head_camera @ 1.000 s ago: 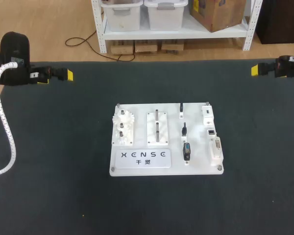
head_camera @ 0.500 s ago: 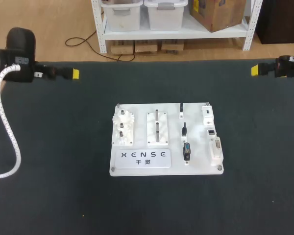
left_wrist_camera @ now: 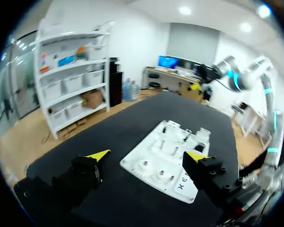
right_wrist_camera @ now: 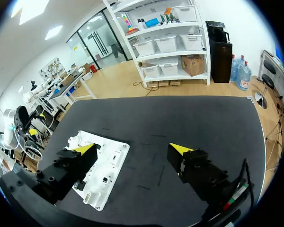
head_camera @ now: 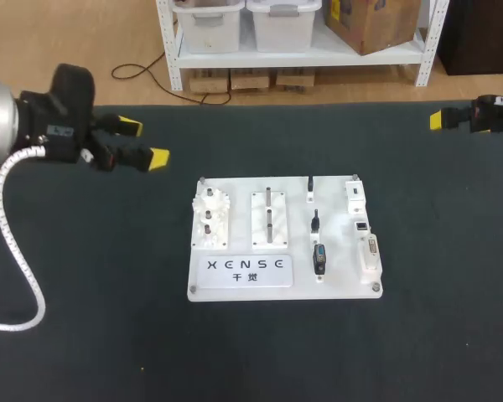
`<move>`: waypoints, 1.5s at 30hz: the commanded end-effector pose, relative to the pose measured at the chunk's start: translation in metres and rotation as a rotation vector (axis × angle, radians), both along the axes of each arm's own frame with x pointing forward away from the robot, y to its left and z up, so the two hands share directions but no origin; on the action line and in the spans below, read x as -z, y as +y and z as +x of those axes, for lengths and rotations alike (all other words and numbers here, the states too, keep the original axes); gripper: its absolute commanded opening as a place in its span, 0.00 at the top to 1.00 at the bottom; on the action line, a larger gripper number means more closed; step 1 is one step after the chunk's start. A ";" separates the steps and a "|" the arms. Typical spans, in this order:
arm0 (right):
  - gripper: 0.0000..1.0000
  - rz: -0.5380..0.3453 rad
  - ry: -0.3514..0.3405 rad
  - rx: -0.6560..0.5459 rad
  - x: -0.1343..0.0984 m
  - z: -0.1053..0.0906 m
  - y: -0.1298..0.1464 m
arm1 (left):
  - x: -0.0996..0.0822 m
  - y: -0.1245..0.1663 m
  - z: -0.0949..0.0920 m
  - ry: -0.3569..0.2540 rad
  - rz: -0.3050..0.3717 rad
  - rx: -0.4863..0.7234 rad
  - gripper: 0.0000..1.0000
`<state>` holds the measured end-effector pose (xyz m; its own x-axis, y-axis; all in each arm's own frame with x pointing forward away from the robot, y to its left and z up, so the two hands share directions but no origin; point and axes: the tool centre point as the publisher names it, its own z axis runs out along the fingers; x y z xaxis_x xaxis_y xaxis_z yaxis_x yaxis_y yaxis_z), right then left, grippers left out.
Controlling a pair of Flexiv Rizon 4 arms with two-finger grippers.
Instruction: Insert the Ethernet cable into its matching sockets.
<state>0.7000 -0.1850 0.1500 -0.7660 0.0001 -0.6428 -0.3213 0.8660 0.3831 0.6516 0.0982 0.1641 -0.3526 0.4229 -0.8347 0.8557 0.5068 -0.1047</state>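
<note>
yellow tips on left gripper (head_camera: 147,142) and right gripper (right_wrist_camera: 132,148) were held wide, empty; the tiny black plug (head_camera: 319,260) could be mis-grasped.

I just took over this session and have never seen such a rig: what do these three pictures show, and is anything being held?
Two robot arms work at a dark table. The wide picture is from a fixed camera above and behind the robot: the left arm enters at its left, the right arm at its right. The two round pictures are from a camera on each wrist, looking out along that arm's yellow-tipped jaws. Mid-table lies a white board with small fixtures: grey pegs on its left half, black plugs and small sockets on its right. Which is the Ethernet one is too small to tell. Both arms' jaws stand open with nothing between them, and neither touches the board.
</note>
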 end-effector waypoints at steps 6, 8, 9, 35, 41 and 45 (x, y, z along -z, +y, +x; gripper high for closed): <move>0.00 0.000 0.000 0.000 0.000 0.000 0.000 | 0.019 -0.021 -0.009 -0.286 -0.272 0.689 0.00; 0.00 0.000 0.000 0.000 0.000 0.000 0.000 | 0.024 -0.027 -0.011 -0.291 -0.269 0.715 0.00; 0.00 0.000 0.000 0.000 0.000 0.000 0.000 | 0.026 -0.029 -0.011 -0.291 -0.255 0.720 0.00; 0.00 0.000 0.000 0.000 0.000 0.000 0.000 | 0.080 -0.069 -0.035 -0.225 0.002 0.601 0.00; 0.00 0.000 0.000 0.000 0.000 0.000 0.000 | 0.088 -0.074 -0.042 -0.207 0.003 0.564 0.00; 0.00 0.000 0.000 0.000 0.000 0.000 0.000 | 0.091 -0.078 -0.045 -0.194 0.010 0.552 0.00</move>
<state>0.7000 -0.1851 0.1500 -0.7660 0.0002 -0.6428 -0.3213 0.8660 0.3831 0.6109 0.0229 0.0750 0.0834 0.5052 -0.8590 0.9965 -0.0389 0.0738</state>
